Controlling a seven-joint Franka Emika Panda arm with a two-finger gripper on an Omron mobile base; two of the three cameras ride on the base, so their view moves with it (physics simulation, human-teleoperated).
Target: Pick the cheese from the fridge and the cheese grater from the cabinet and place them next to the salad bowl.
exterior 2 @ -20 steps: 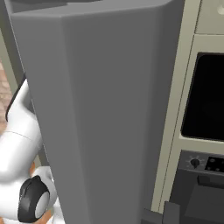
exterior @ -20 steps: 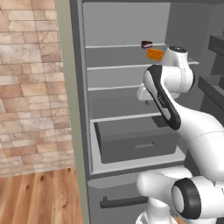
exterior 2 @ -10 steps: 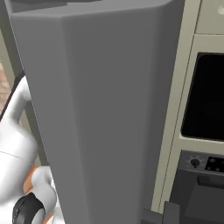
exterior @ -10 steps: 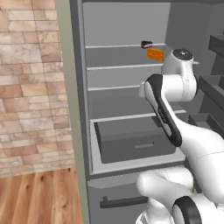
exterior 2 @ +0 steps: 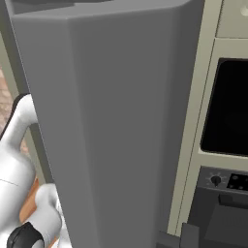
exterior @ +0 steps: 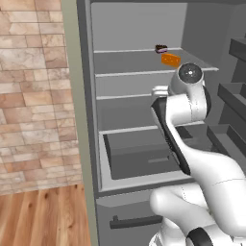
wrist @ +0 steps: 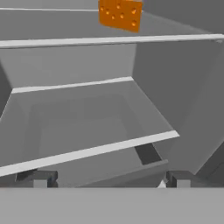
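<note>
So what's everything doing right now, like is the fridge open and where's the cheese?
Fridge: door open, grey shelves showing.
Cheese: lying on the top shelf, nothing holding it.
Small dark piece with pink lower part: on the same shelf, behind the cheese.
Drawer: closed.
Gripper: open, empty, below the cheese.

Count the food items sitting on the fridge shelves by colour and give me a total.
Orange: 1, the cheese on the top shelf.
Dark brown with a pink lower part: 1, a small piece behind the cheese on the same shelf.
Total: 2.
</note>
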